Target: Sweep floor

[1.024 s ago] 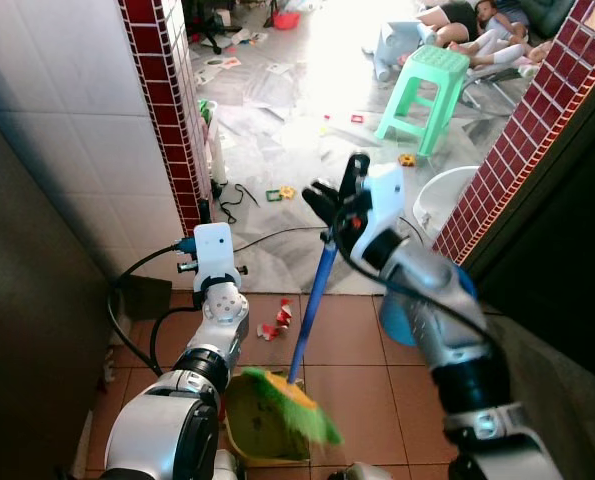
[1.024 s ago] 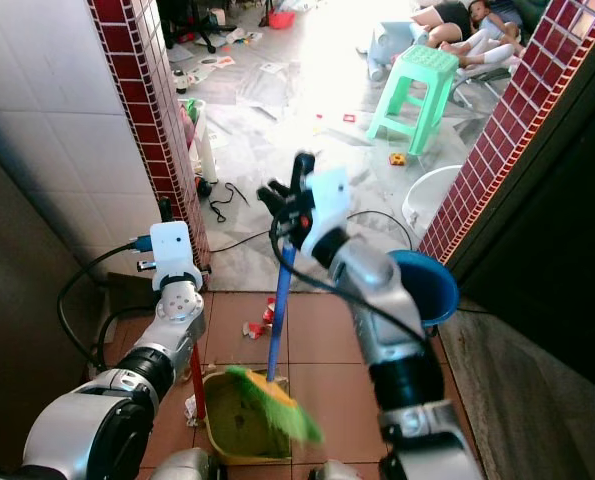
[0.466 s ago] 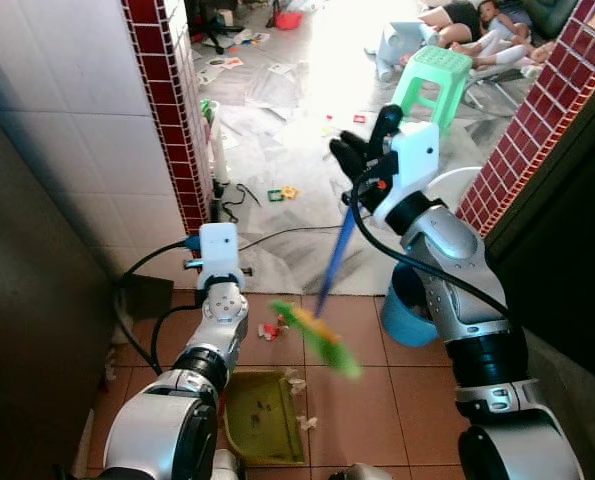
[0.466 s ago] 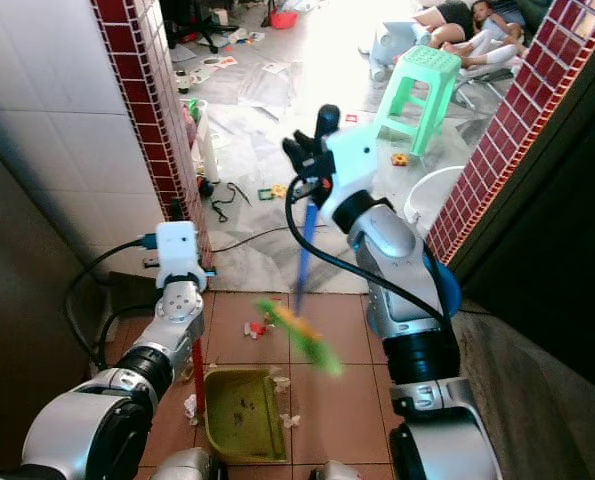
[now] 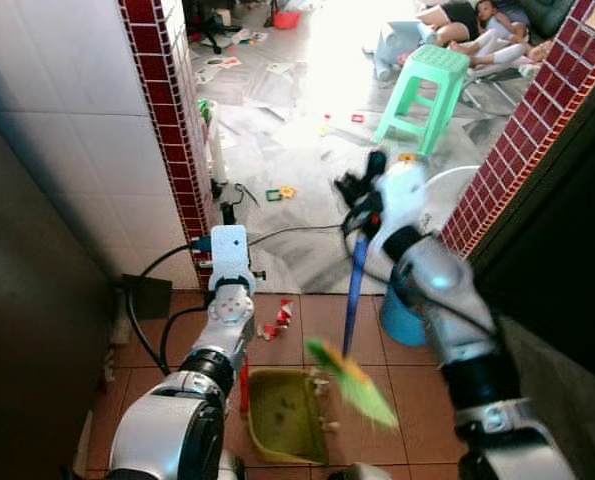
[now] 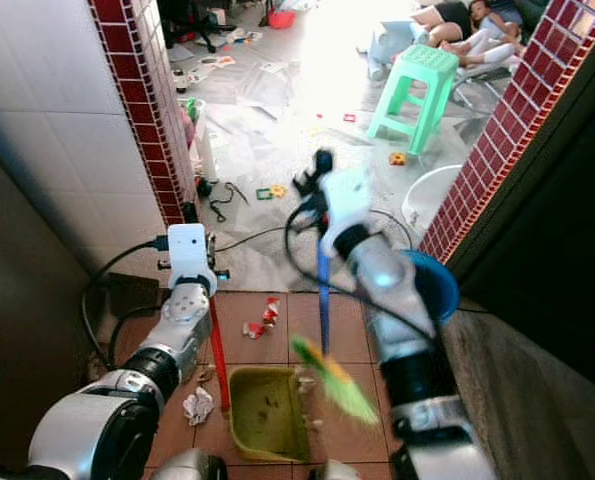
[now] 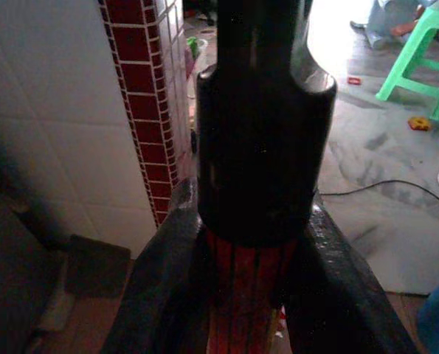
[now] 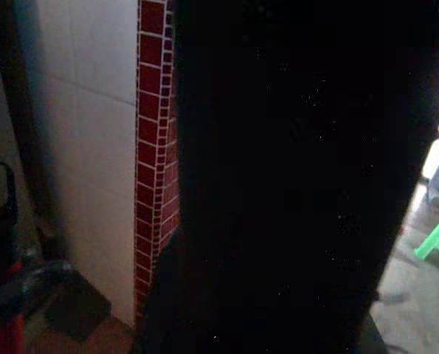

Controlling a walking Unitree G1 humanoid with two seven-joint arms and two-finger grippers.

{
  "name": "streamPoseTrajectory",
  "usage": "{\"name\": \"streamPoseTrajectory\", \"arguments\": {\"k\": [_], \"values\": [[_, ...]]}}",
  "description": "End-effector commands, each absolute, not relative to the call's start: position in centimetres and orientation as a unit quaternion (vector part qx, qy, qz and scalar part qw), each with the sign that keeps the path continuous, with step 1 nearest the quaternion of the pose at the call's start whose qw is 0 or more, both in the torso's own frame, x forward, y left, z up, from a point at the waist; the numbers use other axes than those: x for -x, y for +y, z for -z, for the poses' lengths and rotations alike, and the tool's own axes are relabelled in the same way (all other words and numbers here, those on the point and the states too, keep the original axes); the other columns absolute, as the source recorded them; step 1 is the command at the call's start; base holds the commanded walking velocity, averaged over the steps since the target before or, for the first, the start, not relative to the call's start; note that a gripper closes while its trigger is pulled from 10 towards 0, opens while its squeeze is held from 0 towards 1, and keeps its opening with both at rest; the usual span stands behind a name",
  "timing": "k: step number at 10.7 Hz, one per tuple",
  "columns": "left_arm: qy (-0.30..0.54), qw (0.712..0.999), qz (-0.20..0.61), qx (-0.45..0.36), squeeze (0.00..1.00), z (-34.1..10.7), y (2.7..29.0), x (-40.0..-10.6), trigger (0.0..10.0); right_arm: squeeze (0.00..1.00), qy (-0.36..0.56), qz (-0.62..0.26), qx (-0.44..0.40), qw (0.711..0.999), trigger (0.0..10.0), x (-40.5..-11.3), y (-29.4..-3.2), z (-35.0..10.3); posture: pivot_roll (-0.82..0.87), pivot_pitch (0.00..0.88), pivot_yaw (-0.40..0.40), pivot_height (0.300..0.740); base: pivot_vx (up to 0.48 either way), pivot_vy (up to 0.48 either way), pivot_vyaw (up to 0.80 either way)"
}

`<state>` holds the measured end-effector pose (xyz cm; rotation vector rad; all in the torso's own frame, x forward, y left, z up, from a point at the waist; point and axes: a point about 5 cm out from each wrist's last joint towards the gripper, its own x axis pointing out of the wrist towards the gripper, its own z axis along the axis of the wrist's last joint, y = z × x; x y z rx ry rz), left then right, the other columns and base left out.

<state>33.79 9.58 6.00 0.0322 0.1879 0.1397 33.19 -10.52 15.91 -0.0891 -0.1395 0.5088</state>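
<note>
Both tools grip handles: right tool [image 5: 362,195] raised, broom [image 5: 355,375] lifted.

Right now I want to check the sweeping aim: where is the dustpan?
In the eye views, the green dustpan lies on the terracotta floor tiles low and centre, its red handle held by the left gripper, with the broom head just to its right.

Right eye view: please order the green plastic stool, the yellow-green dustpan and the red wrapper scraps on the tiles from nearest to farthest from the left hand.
1. Red wrapper scraps, just to its right on the tiles.
2. Yellow-green dustpan, below the left hand, on its red handle.
3. Green plastic stool, far off, upper right.
</note>
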Motion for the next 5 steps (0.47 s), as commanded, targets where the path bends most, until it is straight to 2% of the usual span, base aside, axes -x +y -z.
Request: {"name": "streamPoseTrajectory", "arguments": {"k": [1, 2, 5], "values": [[0.093, 0.993, -0.071, -0.034, 0.0, -6.0, 9.9, -33.9, 10.0, 0.0, -0.089, -0.251, 0.051, 0.962, 10.0, -33.2, -10.2, -16.8, -0.09, 0.0, -0.038, 0.74, 0.0, 0.0, 0.0], [0.068, 0.993, -0.085, -0.042, 0.0, -6.6, 10.6, -34.1, 10.0, 0.0, -0.078, -0.245, 0.046, 0.965, 10.0, -33.0, -9.9, -16.2, -0.09, 0.0, -0.038, 0.74, 0.0, 0.0, 0.0], [0.035, 0.996, -0.067, -0.046, 0.0, -7.4, 10.5, -34.3, 10.0, 0.0, -0.071, -0.241, 0.042, 0.967, 10.0, -32.9, -9.5, -15.8, -0.09, 0.0, -0.041, 0.74, 0.0, 0.0, 0.0]]}}
